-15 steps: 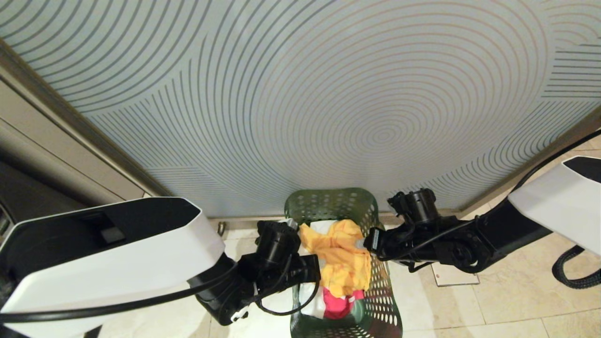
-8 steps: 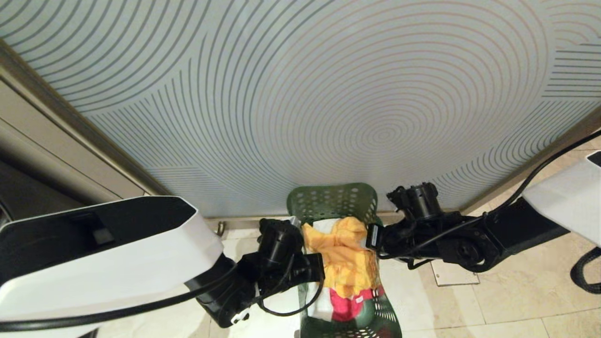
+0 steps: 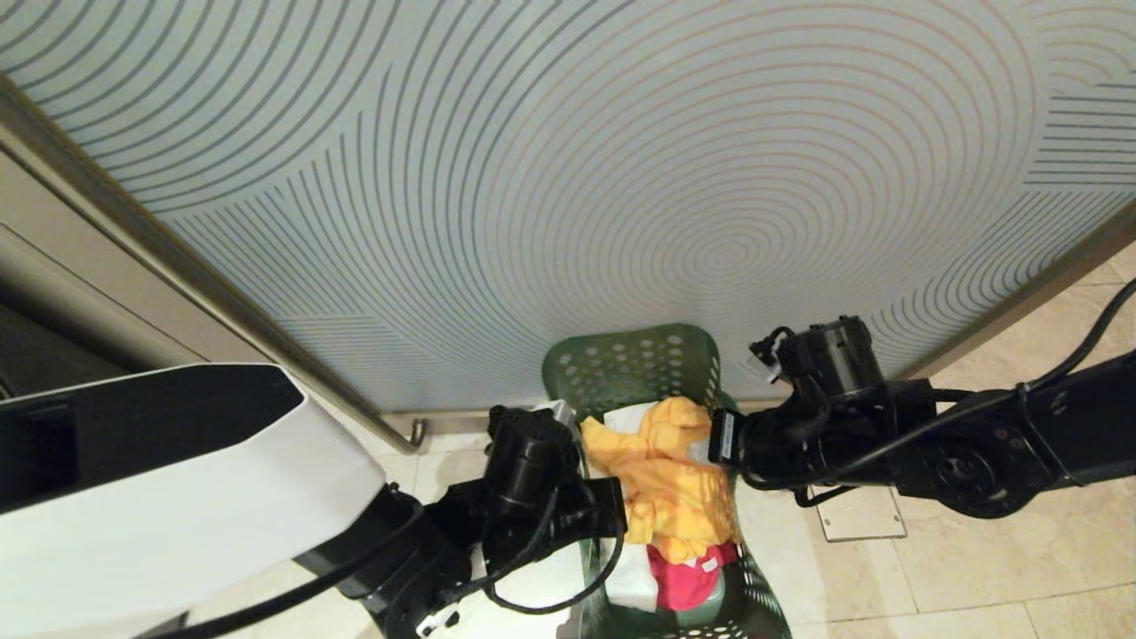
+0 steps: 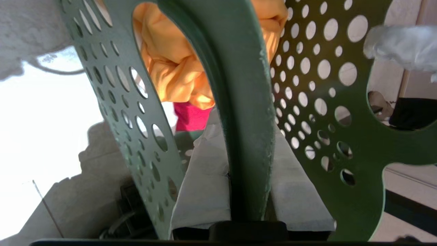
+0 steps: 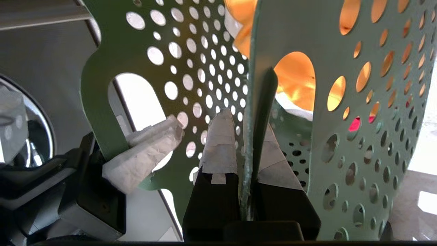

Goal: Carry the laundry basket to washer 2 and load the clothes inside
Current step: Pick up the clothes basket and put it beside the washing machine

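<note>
Currently, left gripper (image 4: 251, 205) and right gripper (image 5: 247, 191) are clamping their jaws on opposite rims of the laundry basket (image 3: 661, 373) above the floor; uneven lifting risks tilting it, spilling the clothes (image 3: 666, 488).

I am seeing the beige tiled floor (image 3: 976, 568) filling the lower right of my head view, with a pale square plate (image 3: 859, 524) lying flat on it.

laundry basket (image 3: 621, 373) base cut off, washer unseen
</note>
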### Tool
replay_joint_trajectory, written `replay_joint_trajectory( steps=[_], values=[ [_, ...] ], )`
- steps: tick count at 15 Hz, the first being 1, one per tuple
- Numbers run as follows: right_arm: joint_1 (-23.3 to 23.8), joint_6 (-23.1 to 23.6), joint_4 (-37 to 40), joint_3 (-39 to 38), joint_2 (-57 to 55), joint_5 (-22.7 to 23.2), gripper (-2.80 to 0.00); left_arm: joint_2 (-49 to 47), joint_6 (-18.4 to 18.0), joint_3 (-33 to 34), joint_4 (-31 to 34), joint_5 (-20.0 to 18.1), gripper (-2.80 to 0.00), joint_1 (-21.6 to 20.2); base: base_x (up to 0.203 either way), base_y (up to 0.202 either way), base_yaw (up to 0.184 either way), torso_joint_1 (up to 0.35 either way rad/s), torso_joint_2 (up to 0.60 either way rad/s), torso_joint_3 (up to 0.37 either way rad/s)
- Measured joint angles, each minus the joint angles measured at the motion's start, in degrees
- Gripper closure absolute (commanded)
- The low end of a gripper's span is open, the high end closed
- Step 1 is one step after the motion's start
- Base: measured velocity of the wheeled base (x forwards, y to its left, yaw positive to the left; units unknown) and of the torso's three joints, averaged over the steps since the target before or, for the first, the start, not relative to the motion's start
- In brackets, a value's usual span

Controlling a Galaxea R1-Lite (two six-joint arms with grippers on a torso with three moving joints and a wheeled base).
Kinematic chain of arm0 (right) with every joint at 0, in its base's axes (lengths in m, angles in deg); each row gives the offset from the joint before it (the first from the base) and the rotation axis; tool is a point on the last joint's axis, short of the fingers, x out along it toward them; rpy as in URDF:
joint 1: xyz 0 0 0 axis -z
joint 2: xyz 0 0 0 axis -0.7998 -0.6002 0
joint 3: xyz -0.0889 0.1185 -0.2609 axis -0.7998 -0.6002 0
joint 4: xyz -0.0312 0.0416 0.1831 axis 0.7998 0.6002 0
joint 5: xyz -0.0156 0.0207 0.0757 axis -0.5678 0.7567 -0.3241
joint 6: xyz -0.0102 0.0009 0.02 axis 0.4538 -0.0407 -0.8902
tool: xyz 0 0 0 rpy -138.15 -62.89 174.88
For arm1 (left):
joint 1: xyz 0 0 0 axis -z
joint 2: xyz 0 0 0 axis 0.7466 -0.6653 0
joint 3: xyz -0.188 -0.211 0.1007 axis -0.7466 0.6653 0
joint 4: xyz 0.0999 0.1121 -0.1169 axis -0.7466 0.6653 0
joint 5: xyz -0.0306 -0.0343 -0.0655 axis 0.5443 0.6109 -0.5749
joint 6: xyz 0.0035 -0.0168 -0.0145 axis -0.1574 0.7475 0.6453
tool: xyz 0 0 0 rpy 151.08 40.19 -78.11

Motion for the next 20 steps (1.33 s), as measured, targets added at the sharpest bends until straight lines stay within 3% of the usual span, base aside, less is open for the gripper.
replay_joint_trajectory(
  steps=[5,20],
  values=[
    [-0.23,-0.02,0.15,-1.41,2.26,-0.13,0.00,1.47,0.00,1.50,-0.01,0.49,0.00,1.85,0.000,0.000,0.000,0.003,0.00,0.032],
    [-3.35,-0.11,0.06,-3.43,5.49,-1.10,0.00,8.96,0.10,4.64,0.16,0.89,0.00,4.53,0.000,0.000,0.000,0.002,0.00,0.197]
  ],
)
